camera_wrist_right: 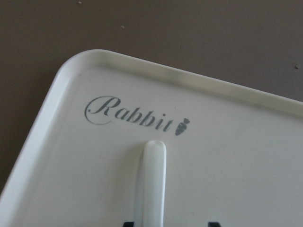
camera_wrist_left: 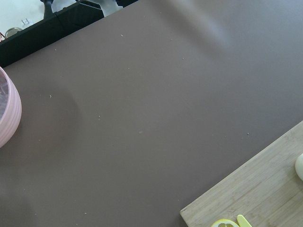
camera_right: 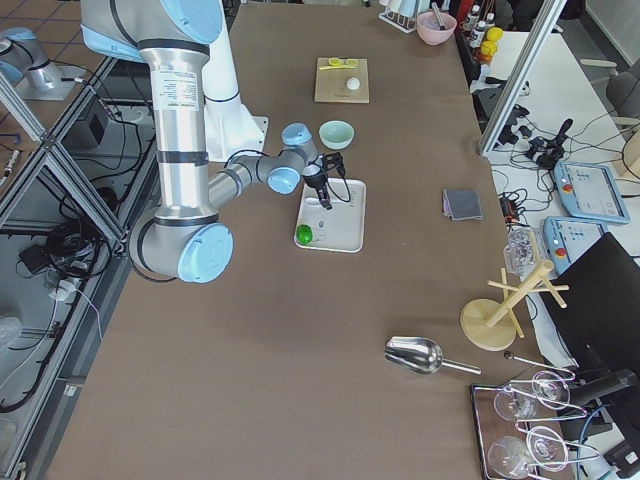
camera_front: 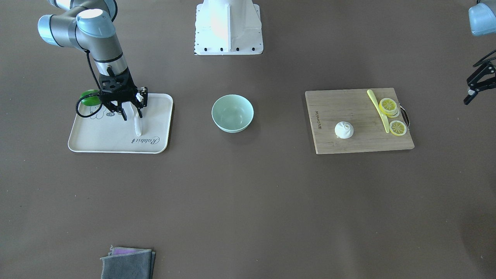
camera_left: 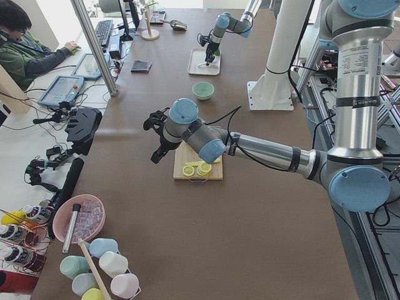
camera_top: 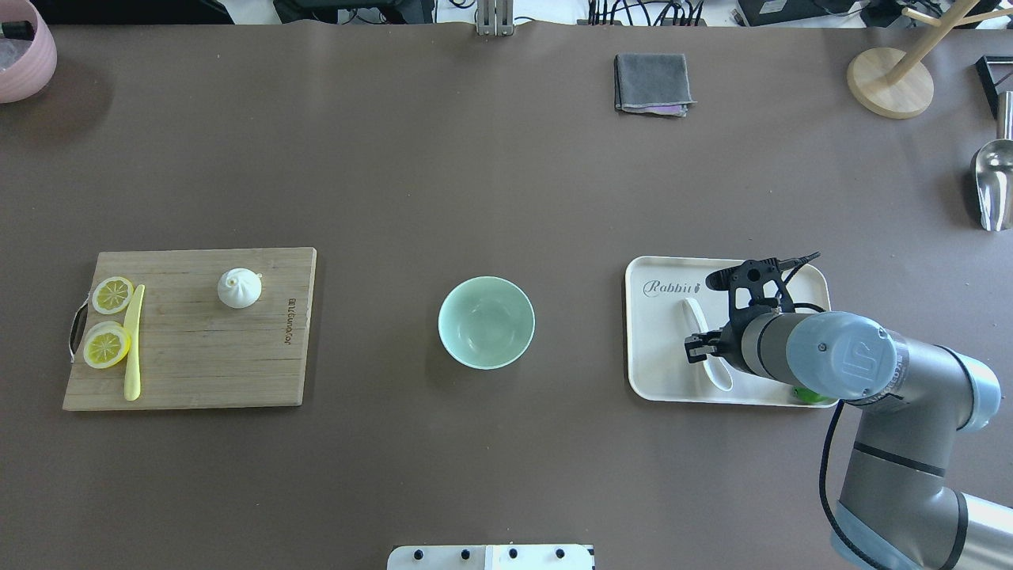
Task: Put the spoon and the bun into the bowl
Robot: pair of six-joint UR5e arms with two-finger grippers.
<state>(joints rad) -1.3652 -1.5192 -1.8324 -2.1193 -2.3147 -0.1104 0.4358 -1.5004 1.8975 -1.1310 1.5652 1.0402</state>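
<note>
The white spoon lies on the cream tray, handle toward the "Rabbit" lettering. My right gripper is low over it, open, with its fingers on either side of the spoon's handle. It also shows in the front view. The white bun sits on the wooden cutting board at the left. The mint-green bowl stands between board and tray, with nothing in it. My left gripper hovers open and empty beyond the board's outer end.
A yellow-green knife and lemon slices lie on the board. A green lime sits at the tray's corner behind my right wrist. A grey cloth, a pink bowl, a metal scoop and a wooden stand line the far edge.
</note>
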